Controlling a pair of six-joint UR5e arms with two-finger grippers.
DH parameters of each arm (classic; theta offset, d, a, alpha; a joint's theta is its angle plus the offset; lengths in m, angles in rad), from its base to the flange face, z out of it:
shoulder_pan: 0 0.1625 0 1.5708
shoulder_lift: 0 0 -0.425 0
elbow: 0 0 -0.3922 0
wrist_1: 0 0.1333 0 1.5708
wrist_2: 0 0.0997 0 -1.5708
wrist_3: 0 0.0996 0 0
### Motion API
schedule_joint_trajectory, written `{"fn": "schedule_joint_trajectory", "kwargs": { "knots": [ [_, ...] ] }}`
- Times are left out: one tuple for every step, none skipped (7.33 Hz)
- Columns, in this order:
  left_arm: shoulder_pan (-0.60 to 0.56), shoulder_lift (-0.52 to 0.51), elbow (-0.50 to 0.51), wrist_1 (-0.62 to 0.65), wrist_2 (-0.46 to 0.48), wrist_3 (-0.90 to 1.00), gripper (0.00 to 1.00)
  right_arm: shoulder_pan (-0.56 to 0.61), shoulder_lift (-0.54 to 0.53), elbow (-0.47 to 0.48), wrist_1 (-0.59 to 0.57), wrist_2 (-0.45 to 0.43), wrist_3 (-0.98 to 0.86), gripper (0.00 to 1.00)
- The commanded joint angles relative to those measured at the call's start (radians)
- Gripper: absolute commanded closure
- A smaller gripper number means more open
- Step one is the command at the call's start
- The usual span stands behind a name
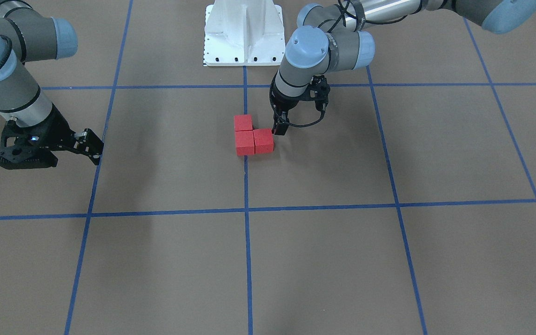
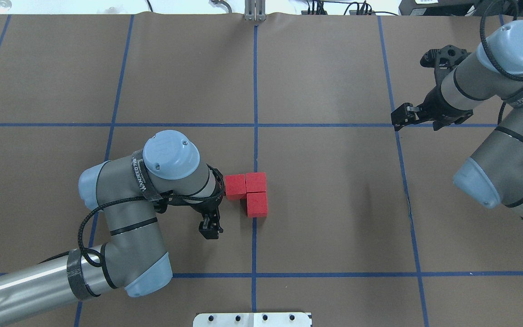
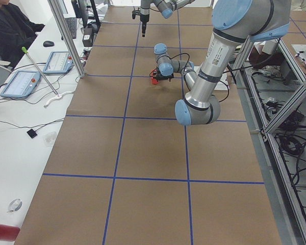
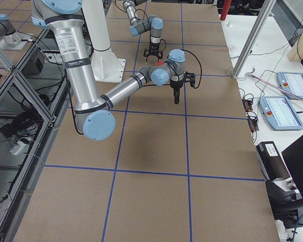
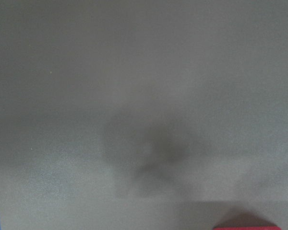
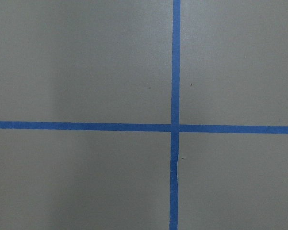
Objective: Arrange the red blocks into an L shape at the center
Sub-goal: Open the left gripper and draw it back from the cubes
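Three red blocks lie together in an L at the table's middle, by the centre blue line. They are a far-from-me block (image 1: pixel 244 142) (image 2: pixel 256 182), a block beside it (image 1: pixel 263 140) (image 2: pixel 235 186), and a nearer one (image 1: pixel 243 122) (image 2: pixel 257 204). My left gripper (image 1: pixel 280 128) points straight down, its tip against the outer side of the block beside the corner. Its fingers are wide open and hold nothing. The tip shows in the overhead view. A red edge (image 5: pixel 247 226) shows in the blurred left wrist view. My right gripper (image 1: pixel 95 151) (image 2: pixel 401 116) hovers far off, open and empty.
The white robot base (image 1: pixel 244 32) (image 2: pixel 252 319) stands just behind the blocks on my side. Blue tape lines (image 6: pixel 175 127) mark a grid on the brown table cover. A seated person and tablets (image 3: pixel 20 81) are beyond the table's far edge.
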Motion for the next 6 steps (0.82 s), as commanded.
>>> {"fn": "schedule_joint_trajectory", "kwargs": {
  "knots": [
    [0.002,0.001,0.0,0.0,0.0,0.002,0.0,0.0,0.0,0.0,0.001,-0.002,0.0,0.0],
    [-0.001,0.01,-0.007,0.0,0.0,0.004,0.0,0.0,0.0,0.0,0.001,-0.002,0.0,0.0],
    [-0.006,0.013,-0.017,0.003,-0.003,0.075,0.0,0.001,0.0,0.0,0.001,-0.002,0.0,0.0],
    [-0.011,0.038,-0.042,0.009,-0.003,0.177,0.0,0.003,0.0,0.0,-0.001,-0.002,0.0,0.0],
    [-0.014,0.092,-0.093,0.009,-0.003,0.285,0.0,0.004,0.0,0.0,0.001,-0.002,-0.002,0.0],
    [-0.024,0.175,-0.16,0.008,-0.002,0.427,0.0,0.013,0.0,0.0,-0.001,-0.002,-0.003,0.0]
  ]
}}
